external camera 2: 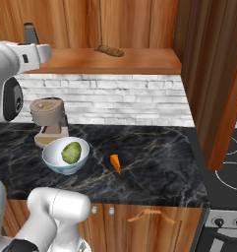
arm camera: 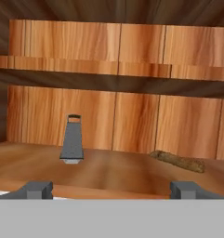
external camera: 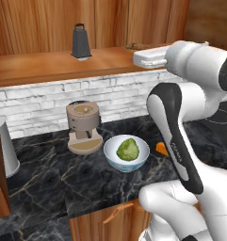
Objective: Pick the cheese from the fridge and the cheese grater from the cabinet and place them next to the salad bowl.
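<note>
Dark grey tapered box grater (arm camera: 72,141) stands at eleven o'clock before the spread, empty two-finger gripper (arm camera: 111,189), lined up for reaching.

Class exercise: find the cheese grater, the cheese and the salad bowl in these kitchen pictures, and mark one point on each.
cheese grater (external camera: 81,43), left base view: middle of its dark tapered body.
cheese (external camera 2: 115,163), right base view: centre of the orange wedge.
salad bowl (external camera: 113,154), left base view: bare inner wall beside the lettuce.
</note>
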